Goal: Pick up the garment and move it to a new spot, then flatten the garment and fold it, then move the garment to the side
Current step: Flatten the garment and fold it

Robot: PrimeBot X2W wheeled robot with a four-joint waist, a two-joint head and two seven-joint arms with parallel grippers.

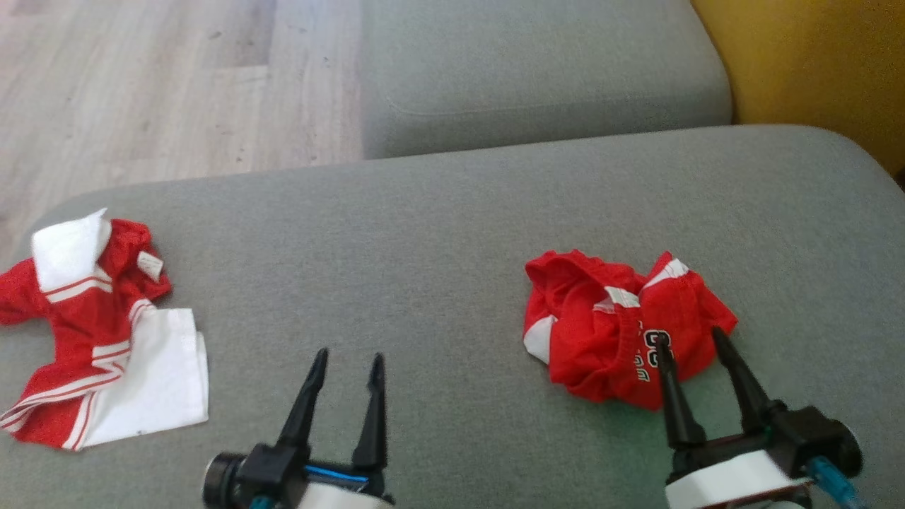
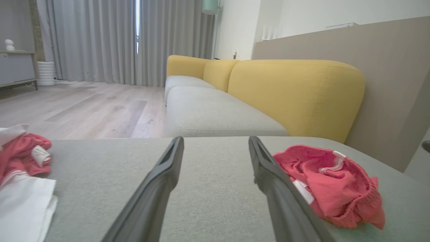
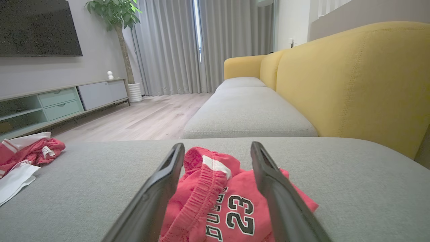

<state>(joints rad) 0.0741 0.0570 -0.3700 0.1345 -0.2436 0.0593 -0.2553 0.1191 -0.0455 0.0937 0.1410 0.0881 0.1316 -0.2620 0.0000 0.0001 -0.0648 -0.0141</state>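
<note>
Crumpled red shorts (image 1: 615, 325) with white trim and a black "23" print lie on the grey sofa cushion (image 1: 438, 226), right of centre. My right gripper (image 1: 691, 343) is open, its fingers straddling the near edge of the shorts (image 3: 218, 198); the number print lies between them. Open over bare cushion stands my left gripper (image 1: 348, 360), left of the shorts (image 2: 332, 181). A red and white jersey (image 1: 99, 332) lies rumpled at the cushion's left edge, also seen as the jersey (image 2: 20, 174) and the jersey (image 3: 23, 154).
A second grey seat cushion (image 1: 537, 63) lies beyond, with the yellow backrest (image 1: 806, 63) along the right. Wooden floor (image 1: 155, 78) is at the left, past the cushion's edge. A TV unit (image 3: 57, 101) and curtains stand far across the room.
</note>
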